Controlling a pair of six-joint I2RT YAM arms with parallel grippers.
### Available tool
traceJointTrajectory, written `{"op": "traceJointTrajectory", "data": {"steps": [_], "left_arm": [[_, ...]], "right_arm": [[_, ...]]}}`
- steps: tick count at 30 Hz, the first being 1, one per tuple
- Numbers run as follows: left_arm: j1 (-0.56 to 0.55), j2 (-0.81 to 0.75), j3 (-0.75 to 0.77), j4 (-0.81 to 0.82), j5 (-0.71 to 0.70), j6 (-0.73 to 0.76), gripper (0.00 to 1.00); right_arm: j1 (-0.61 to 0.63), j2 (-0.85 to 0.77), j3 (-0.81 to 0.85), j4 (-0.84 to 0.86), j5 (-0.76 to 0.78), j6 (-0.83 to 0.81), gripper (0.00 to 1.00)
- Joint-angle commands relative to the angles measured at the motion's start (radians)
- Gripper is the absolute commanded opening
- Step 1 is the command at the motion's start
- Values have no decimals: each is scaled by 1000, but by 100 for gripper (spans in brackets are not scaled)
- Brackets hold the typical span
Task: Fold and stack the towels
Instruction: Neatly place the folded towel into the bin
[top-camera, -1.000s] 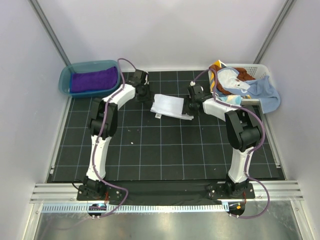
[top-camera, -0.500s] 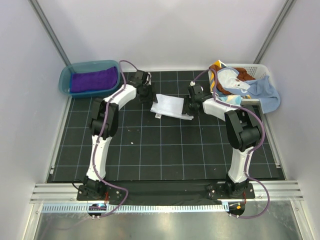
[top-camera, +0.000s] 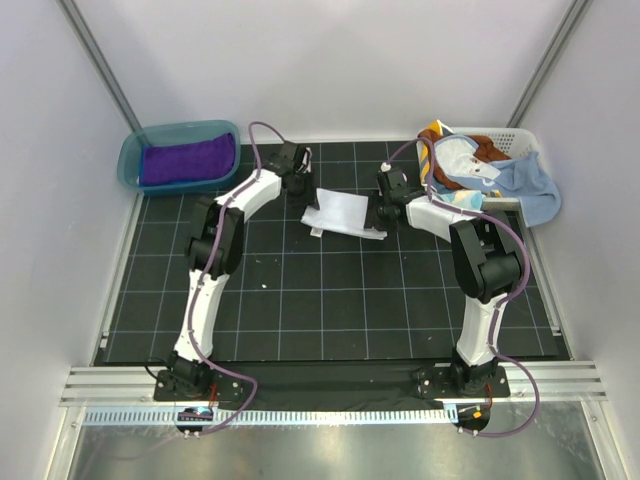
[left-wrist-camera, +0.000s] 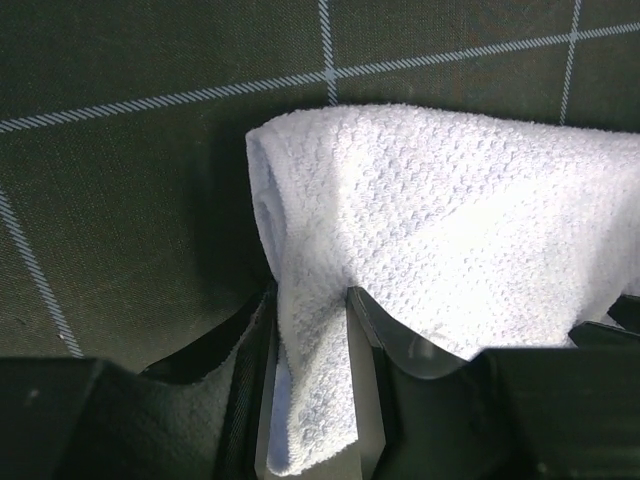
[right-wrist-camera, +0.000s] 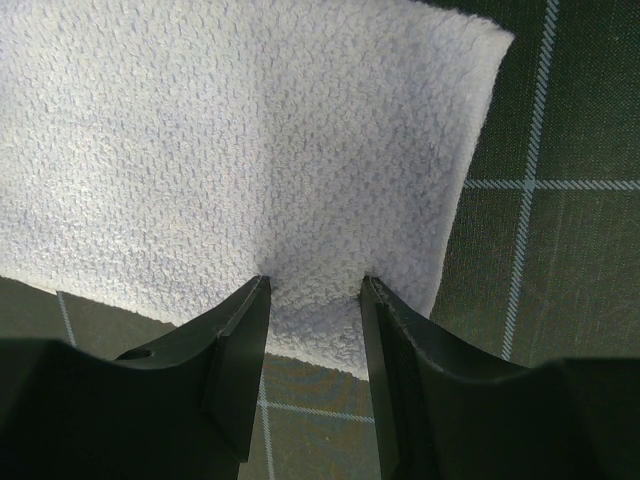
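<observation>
Left gripper (left-wrist-camera: 309, 292): fingers still apart, closing on a bunched corner of the white towel (left-wrist-camera: 450, 200), and a strip of cloth lies between them. That corner is rolled over on itself and still resting on the black grid mat (top-camera: 300, 300). In the top view this gripper sits at the towel's far-left corner.

Right gripper (right-wrist-camera: 315, 288): part open over the towel's right edge. Cloth fills the gap between the two fingers, and a crease runs up from there. The towel corner just right of the fingers lies flat.

The white towel lies between the two grippers, roughly folded. Its near edge is uneven, and a small tag pokes out at the near-left.

Teal tub (top-camera: 130, 150): well apart from the white towel, to its far left, off the mat's corner. A purple towel (top-camera: 185, 160) lies flat inside it.

White basket (top-camera: 520, 137): to the white towel's far right, beyond the right gripper, heaped with cloth. A light blue towel (top-camera: 530, 185) spills over its near rim, and an orange-brown towel (top-camera: 487, 148) shows on top of the heap.
</observation>
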Motion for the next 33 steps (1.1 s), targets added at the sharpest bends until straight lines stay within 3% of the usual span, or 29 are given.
{"op": "traceJointTrajectory", "data": {"steps": [1, 11, 19, 33], "left_arm": [[-22, 63, 2, -105, 5, -11, 35], [-40, 40, 14, -119, -28, -31, 0], [-19, -6, 75, -103, -316, -8, 0], [44, 160, 468, -151, -752, 160, 0]], "right_arm": [[-2, 17, 1, 21, -13, -1, 48], [-2, 10, -1, 25, -15, 4, 48], [-2, -147, -10, 4, -115, 29, 53], [2, -424, -174, 31, -129, 41, 53]]}}
